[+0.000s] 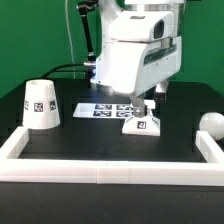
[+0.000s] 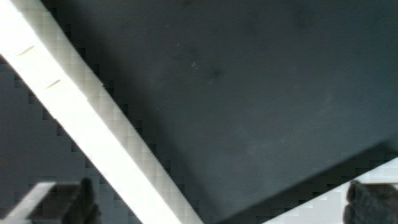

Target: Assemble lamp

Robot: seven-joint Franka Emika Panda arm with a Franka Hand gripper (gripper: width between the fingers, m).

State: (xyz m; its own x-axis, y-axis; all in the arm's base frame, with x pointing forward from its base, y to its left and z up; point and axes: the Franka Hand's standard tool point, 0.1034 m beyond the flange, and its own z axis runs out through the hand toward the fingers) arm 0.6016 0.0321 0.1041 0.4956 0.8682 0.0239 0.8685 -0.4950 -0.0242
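Observation:
The lamp base (image 1: pixel 141 125) lies flat on the black table, right of centre in the exterior view, with a tag facing the camera. My gripper (image 1: pixel 144 106) hangs right over it. In the wrist view my gripper (image 2: pixel 214 207) is open, with one dark fingertip (image 2: pixel 54 205) at each side and nothing held between them. A white corner (image 2: pixel 342 205) beside one finger may be the base. The cup-shaped shade (image 1: pixel 41 105) stands at the exterior view's left. The ball-topped bulb (image 1: pixel 211 124) lies at the far right.
The marker board (image 1: pixel 103 110) lies flat just left of the base. A low white wall (image 1: pixel 100 166) rims the table's front and sides; it crosses the wrist view as a diagonal white bar (image 2: pixel 98 120). The arm's large white body (image 1: pixel 140 50) hangs above the middle.

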